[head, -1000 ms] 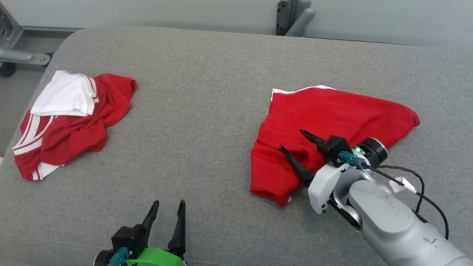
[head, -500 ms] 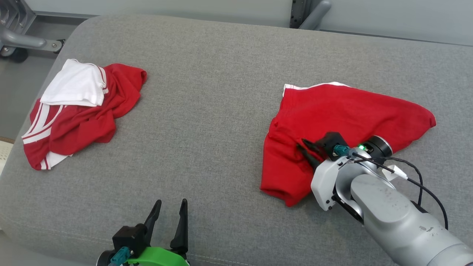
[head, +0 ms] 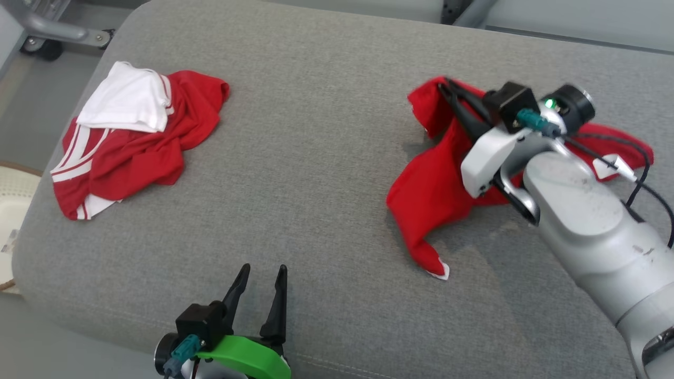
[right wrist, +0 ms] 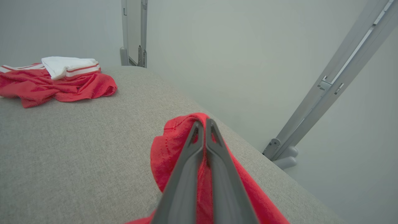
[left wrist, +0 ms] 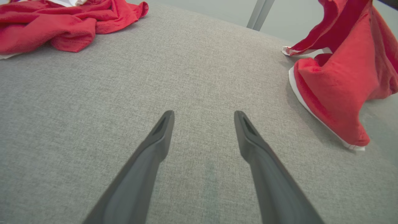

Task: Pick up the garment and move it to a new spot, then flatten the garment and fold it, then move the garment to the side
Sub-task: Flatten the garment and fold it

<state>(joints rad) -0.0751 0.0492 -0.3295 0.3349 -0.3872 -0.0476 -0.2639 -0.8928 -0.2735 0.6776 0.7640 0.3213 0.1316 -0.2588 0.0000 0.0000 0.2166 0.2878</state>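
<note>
Nearest, at six o'clock of the head view, the left jaws stand spread and empty over the grey cushion [head: 316,173]. Farther out, at about two o'clock, the right jaws are clenched on a top fold of the red garment [head: 432,184]. The garment hangs raised from them, its white-edged lower corner trailing on the cushion. Farthest, at ten o'clock, lies a heap of red and white clothes [head: 131,137], well apart from the garment.

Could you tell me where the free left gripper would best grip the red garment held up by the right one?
Probably its trailing white-edged corner, coming from the robot's left: the red garment hangs from the right gripper, jaws shut, and that corner lies lowest, nearest the open left gripper.
</note>
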